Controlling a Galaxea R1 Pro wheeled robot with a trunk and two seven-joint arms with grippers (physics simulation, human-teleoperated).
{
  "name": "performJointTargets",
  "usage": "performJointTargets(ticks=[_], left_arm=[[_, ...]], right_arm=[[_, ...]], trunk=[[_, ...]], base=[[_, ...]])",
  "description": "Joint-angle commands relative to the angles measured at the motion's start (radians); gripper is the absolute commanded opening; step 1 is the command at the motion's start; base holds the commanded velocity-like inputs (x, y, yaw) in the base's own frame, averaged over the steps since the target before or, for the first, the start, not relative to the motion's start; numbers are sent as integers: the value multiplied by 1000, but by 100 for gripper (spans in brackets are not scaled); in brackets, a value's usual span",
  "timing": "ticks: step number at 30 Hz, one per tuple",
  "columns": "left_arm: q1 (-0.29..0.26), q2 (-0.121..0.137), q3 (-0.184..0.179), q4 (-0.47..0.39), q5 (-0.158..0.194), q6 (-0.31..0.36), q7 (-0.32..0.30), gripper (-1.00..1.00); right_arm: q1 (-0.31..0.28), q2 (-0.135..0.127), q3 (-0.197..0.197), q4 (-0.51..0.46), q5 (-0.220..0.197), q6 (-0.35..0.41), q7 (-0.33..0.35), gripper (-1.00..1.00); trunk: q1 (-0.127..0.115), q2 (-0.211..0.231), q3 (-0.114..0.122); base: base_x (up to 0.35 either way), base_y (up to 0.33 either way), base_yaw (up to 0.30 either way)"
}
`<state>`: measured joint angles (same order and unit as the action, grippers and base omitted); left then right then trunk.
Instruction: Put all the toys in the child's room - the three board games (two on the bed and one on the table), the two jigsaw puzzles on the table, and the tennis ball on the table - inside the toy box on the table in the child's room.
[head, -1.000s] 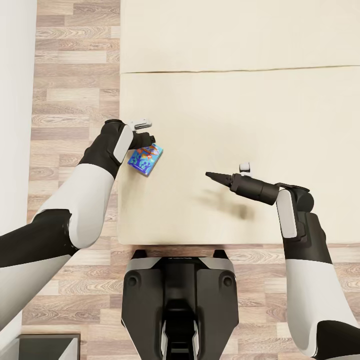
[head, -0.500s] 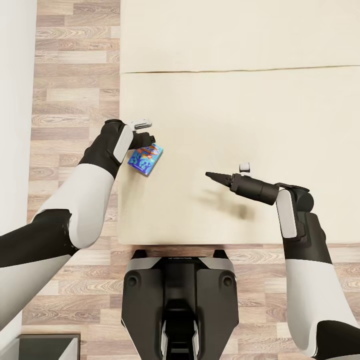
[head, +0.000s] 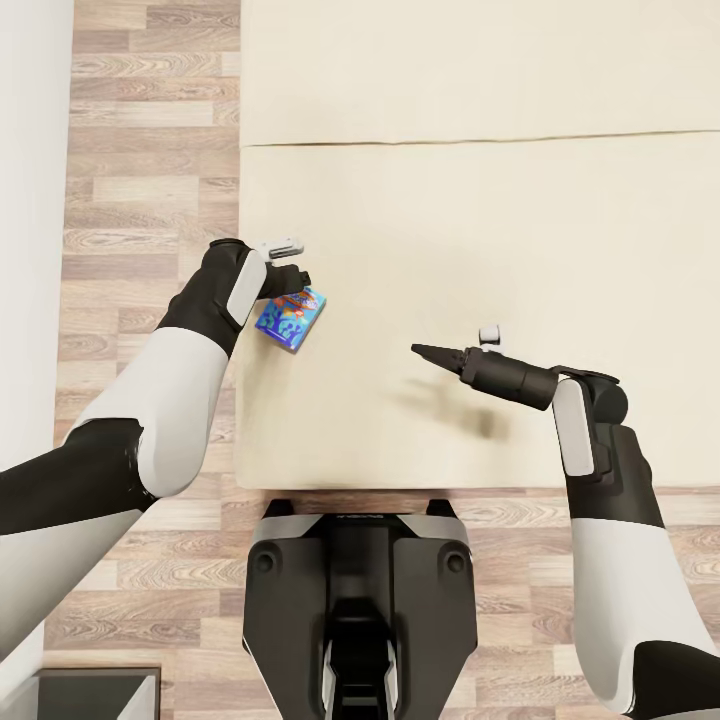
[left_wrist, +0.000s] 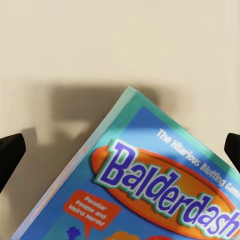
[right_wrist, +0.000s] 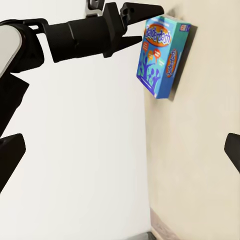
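A mostly blue board game (head: 291, 317) lettered Balderdash lies flat on the beige bed (head: 470, 230) near its left edge. My left gripper (head: 297, 281) hovers just over the box's far corner, open, its fingertips spread wide to either side of the box (left_wrist: 165, 185) in the left wrist view. My right gripper (head: 424, 351) hangs open above the middle of the mattress, pointing left toward the game (right_wrist: 162, 55), with nothing between its fingers. The right wrist view also catches the left gripper (right_wrist: 134, 14) beside the box.
Wood plank floor (head: 150, 150) runs along the bed's left side, bounded by a white wall (head: 30, 200). My dark base (head: 360, 590) stands against the bed's near edge. A seam (head: 480, 139) crosses the mattress farther back.
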<state>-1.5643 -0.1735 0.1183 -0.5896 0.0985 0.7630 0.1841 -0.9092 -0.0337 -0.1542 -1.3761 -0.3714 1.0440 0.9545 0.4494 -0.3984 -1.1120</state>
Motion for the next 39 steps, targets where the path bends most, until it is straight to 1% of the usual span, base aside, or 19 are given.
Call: performJointTargets(ticks=[1,12,27,39], left_arm=[[0,-1,4,-1,10,3,8,100],[0,-1,4,-1,10,4,7,100],[0,-1,4,-1,10,4,5,100],[0,-1,3,-1,10,8,6,100]], right_arm=[[0,0,0,0,4,3,6,100],[0,0,-2,0,2,3,6,100],[0,0,1,0,2,3,6,100],[0,0,1,0,3,3,6,100]], trunk=[[1,-2,-2],[1,-2,-13],[1,-2,-15],[1,-2,-15]], base=[[0,0,0],[0,0,0],[-2,0,0],[-98,-12,0]])
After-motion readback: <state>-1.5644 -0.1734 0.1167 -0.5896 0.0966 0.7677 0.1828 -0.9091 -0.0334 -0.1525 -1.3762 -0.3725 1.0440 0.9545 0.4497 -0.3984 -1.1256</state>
